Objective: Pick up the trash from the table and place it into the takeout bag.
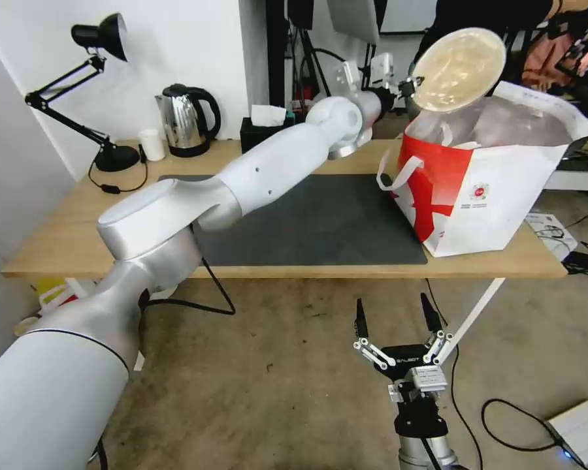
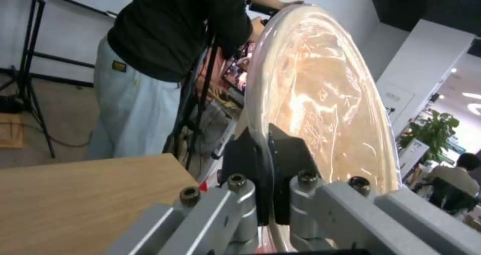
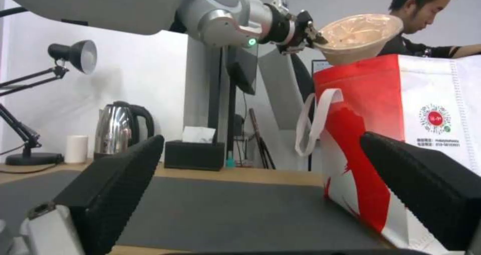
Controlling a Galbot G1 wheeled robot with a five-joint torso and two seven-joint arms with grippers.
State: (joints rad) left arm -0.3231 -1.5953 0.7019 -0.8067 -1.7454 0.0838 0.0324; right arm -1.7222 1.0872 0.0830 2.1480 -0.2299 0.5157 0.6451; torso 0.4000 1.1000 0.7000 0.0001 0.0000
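Observation:
My left arm reaches across the table (image 1: 65, 241), and my left gripper (image 1: 411, 88) is shut on the rim of the shallow tan bowl (image 1: 459, 68). The bowl is tilted on edge above the open mouth of the takeout bag (image 1: 490, 189), which stands at the table's right end. Up close, the fingers (image 2: 240, 153) pinch the bowl (image 2: 325, 97) by its rim. The right wrist view has the left gripper (image 3: 313, 35) holding the bowl (image 3: 358, 37) just over the bag (image 3: 426, 97). My right gripper (image 1: 395, 313) hangs open and empty below the table's front edge.
A dark grey mat (image 1: 320, 222) covers the table's middle. Along the back edge stand a black desk lamp (image 1: 114, 156), a small white cup (image 1: 152, 143), a kettle (image 1: 186, 121) and a black tissue box (image 1: 264, 130). Cables and a white box (image 1: 581, 427) lie on the floor.

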